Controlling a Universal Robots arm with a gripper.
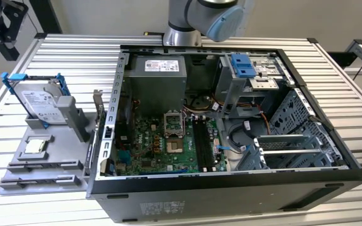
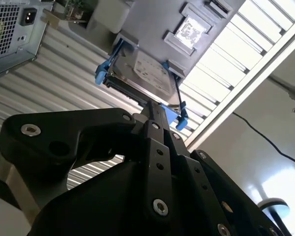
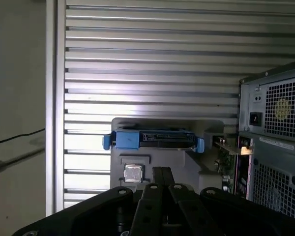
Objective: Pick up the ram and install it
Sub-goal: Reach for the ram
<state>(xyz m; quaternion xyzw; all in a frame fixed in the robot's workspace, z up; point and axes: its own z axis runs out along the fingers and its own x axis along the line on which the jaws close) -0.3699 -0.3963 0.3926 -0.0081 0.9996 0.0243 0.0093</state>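
Note:
A thin stick stands upright on edge between the grey holder tray (image 1: pixel 43 162) and the open computer case (image 1: pixel 231 183). It looks like the ram (image 1: pixel 97 107), and its green edge shows in the first wrist view as ram (image 3: pixel 227 164). My gripper (image 3: pixel 161 173) hangs high above the table, well off the holder, with its black fingers (image 2: pixel 155 114) closed together on nothing. The memory slots (image 1: pixel 201 137) lie on the motherboard inside the case. In the exterior view the arm (image 1: pixel 200 19) stands behind the case.
The holder tray also carries a silver hard drive in a blue bracket (image 1: pixel 39 101), seen too as hard drive (image 3: pixel 155 140), and a small square processor chip (image 1: pixel 35 146). The case holds a power supply (image 1: pixel 159 73) and drive cages (image 1: pixel 294 146). Slatted table (image 1: pixel 74 56) all around.

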